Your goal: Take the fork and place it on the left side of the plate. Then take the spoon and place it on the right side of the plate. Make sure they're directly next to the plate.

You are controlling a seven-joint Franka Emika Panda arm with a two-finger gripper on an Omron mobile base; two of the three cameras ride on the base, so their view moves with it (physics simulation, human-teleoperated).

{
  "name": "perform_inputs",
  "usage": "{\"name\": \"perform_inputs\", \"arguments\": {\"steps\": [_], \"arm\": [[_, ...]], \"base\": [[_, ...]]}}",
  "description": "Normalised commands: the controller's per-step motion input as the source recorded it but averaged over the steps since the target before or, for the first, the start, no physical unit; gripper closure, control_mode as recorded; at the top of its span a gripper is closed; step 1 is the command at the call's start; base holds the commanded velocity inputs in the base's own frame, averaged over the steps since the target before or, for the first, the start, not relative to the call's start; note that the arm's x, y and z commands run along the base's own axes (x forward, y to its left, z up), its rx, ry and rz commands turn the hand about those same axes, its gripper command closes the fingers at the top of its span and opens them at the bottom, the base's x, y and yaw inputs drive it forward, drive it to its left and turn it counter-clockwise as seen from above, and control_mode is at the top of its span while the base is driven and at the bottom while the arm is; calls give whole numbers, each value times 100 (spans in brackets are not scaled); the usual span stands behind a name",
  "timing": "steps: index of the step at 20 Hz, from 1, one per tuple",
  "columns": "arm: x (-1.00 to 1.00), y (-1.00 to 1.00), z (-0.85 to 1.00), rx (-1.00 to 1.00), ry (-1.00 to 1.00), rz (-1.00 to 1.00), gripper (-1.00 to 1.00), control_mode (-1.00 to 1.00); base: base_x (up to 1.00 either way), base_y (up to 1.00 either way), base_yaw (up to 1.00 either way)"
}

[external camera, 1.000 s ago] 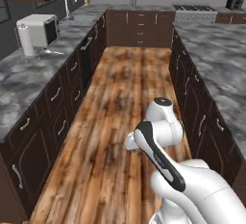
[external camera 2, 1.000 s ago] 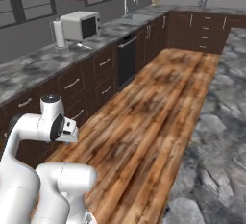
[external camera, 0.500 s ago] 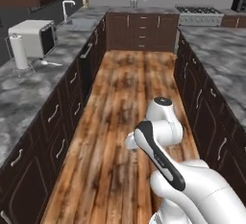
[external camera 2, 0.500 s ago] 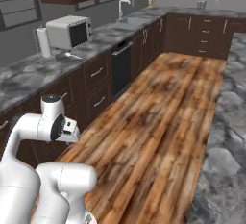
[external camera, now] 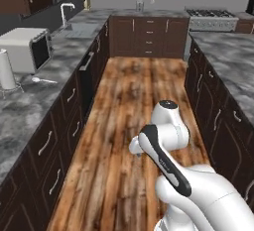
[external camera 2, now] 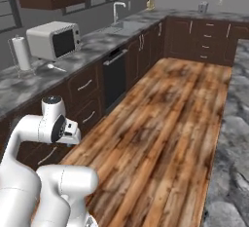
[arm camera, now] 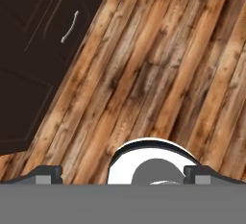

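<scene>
Holds end effector wide open and empty above the wooden floor. Spots a small whitish utensil, likely the spoon, well off ahead-left on the worktop, just in front of the microwave, handle toward the aisle.

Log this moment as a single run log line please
phase: base in aisle, nothing grasped | gripper: open, empty, over wood floor | spoon: on left counter by microwave
</scene>
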Motion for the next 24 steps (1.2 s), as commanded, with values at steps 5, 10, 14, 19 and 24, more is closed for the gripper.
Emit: {"name": "perform_inputs", "arguments": {"steps": [5,10,14,19,24], "arm": [[0,0,0,0,0,0,-100,100],[0,0,0,0,0,0,-100,100],[0,0,0,0,0,0,-100,100],[0,0,0,0,0,0,-100,100],[0,0,0,0,0,0,-100,100]], "base": [[94,2,7],[94,4,25],[94,2,24],[93,1,26],[86,0,38]]}}
